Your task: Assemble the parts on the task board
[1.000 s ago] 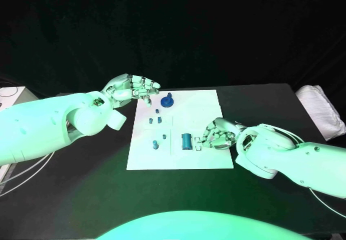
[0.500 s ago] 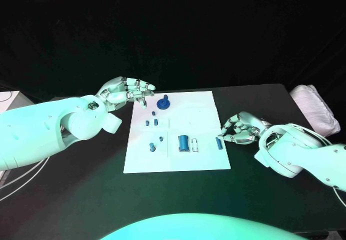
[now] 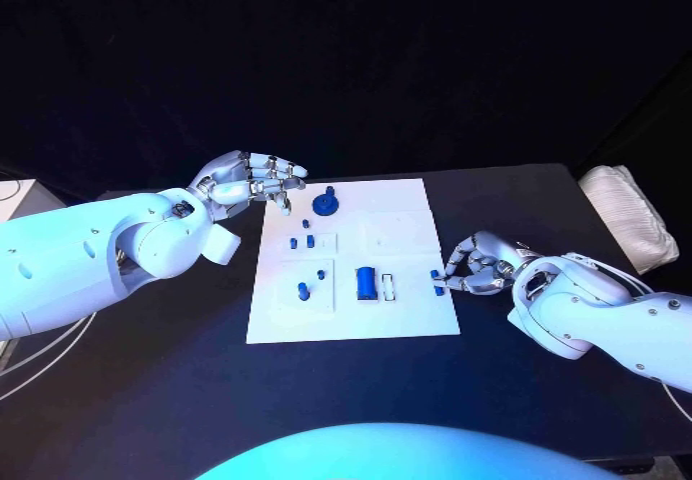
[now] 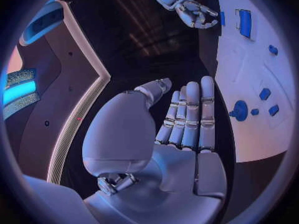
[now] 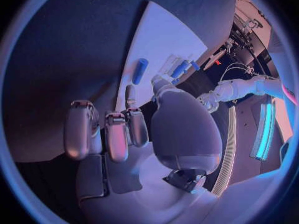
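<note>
The white task board [image 3: 397,235] lies mid-table. At its far edge stands a round blue part with a knob [image 3: 327,204], also in the left wrist view [image 4: 239,109]. A blue block [image 3: 368,282] lies beside a pale rectangular slot, and several small blue pegs stand to their left. One blue peg [image 3: 436,283] lies at the board's right edge, seen too in the right wrist view [image 5: 140,70]. My right hand [image 3: 479,264] hovers just off that edge with its fingers [image 5: 118,129] curled and nothing in them. Beyond the far left corner, my left hand [image 3: 248,180] is raised with straight fingers [image 4: 187,119], holding nothing.
A pale padded bundle [image 3: 629,215] lies at the table's right edge. Bare black tabletop surrounds the board [image 4: 249,59] on all sides. A white box [image 3: 18,195] stands off the table's left side.
My right hand has drawn back from over the blue block to the board's right edge, and a blue peg now lies beside it. The left hand has barely moved.
</note>
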Robot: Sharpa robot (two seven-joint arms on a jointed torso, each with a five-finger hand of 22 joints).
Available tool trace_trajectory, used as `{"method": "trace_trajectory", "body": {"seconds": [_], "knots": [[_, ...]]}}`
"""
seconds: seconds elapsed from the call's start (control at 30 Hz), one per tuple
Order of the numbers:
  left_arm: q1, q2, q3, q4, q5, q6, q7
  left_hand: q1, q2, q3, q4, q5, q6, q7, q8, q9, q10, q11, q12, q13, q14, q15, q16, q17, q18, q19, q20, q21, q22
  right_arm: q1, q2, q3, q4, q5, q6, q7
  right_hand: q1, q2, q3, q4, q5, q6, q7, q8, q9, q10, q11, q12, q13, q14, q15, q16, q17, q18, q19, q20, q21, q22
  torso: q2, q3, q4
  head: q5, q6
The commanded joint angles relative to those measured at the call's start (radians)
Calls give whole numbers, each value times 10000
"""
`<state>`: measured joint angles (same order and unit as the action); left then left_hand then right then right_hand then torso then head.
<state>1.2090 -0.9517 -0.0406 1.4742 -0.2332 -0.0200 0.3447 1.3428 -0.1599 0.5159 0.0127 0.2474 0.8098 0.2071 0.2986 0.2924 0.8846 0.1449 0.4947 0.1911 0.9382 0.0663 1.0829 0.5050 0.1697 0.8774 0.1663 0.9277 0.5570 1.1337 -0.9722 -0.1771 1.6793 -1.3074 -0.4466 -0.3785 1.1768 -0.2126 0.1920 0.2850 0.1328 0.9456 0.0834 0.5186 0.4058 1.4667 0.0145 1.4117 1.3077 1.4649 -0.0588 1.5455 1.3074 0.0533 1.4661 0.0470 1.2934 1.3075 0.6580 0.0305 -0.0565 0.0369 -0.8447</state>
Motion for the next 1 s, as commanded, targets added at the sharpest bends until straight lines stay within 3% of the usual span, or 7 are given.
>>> {"method": "trace_trajectory", "body": {"seconds": [0.03,0.2,0.37,0.6,0.83,0.93,1.0], "knots": [[-5,-1,4,28,74,145,123,-67,18,5,47,36,-39,13,62,-11,-79,-5,46,-11,-27,68,-48,13,148,78,-10,-49,-14,-44,123,-3,-86,-641,258,-558,-20,99,-154,58,-65,30,-22,65,13,4,-83,-40,1604,943,-30,-34,2177,79,290,-50,-61,708,-1,-23,25,-5,-33],[-5,-12,4,27,74,158,105,-67,18,5,47,36,-39,13,62,-11,-79,-5,46,-11,-27,68,-48,13,148,78,-10,-49,-14,-93,298,-8,-175,-797,373,-705,45,165,-208,41,-79,33,-32,86,19,21,-90,-17,1619,946,-35,-28,2188,73,301,-51,-38,728,-6,-15,19,15,-69],[-5,-25,4,37,74,171,84,-67,18,5,47,36,-39,13,62,-11,-79,-5,46,-11,-27,68,-48,13,148,78,-10,-49,-14,-140,458,-18,-281,-996,657,-846,769,275,-67,-140,175,37,-62,152,24,39,-122,3,1634,951,-65,-22,2204,70,319,-78,-39,748,-8,-22,17,28,-102],[-5,-50,4,50,74,186,50,-67,18,5,47,36,-39,13,62,-11,-79,-5,46,-11,-27,68,-48,13,148,78,-10,-49,-14,-186,619,-35,-435,-1568,1340,-980,1457,218,279,-409,268,79,-95,169,-11,43,-154,7,1642,945,-92,-40,2185,69,324,-100,-62,755,-12,-18,10,32,-121],[-5,-67,4,60,74,192,37,-60,20,11,56,38,-39,11,73,-12,-86,-7,52,-13,-28,66,-45,15,150,86,-10,-62,-24,-224,782,-58,-543,-1920,1687,-1025,1833,146,634,-577,261,122,-103,136,-72,38,-165,-1,1643,945,-101,-43,2187,67,329,-109,-74,765,-9,-11,12,36,-143],[-4,-74,4,62,74,194,31,-60,20,11,56,38,-39,11,73,-12,-86,-7,52,-13,-28,66,-45,15,150,86,-10,-62,-24,-236,833,-66,-560,-1983,1637,-1034,1989,111,998,-653,642,175,-105,104,-127,44,-170,7,1652,947,-107,-43,2192,65,337,-117,-77,778,-11,-11,12,36,-177],[-4,-78,4,64,74,199,24,-60,20,11,56,38,-39,11,73,-12,-86,-7,52,-13,-28,66,-45,15,150,86,-10,-62,-24,-243,855,-70,-554,-1981,1416,-1026,1940,110,1418,-646,1217,272,-143,110,-160,112,-203,101,1713,955,-130,-26,2220,51,367,-134,-12,835,-10,-11,7,36,-180]]}}
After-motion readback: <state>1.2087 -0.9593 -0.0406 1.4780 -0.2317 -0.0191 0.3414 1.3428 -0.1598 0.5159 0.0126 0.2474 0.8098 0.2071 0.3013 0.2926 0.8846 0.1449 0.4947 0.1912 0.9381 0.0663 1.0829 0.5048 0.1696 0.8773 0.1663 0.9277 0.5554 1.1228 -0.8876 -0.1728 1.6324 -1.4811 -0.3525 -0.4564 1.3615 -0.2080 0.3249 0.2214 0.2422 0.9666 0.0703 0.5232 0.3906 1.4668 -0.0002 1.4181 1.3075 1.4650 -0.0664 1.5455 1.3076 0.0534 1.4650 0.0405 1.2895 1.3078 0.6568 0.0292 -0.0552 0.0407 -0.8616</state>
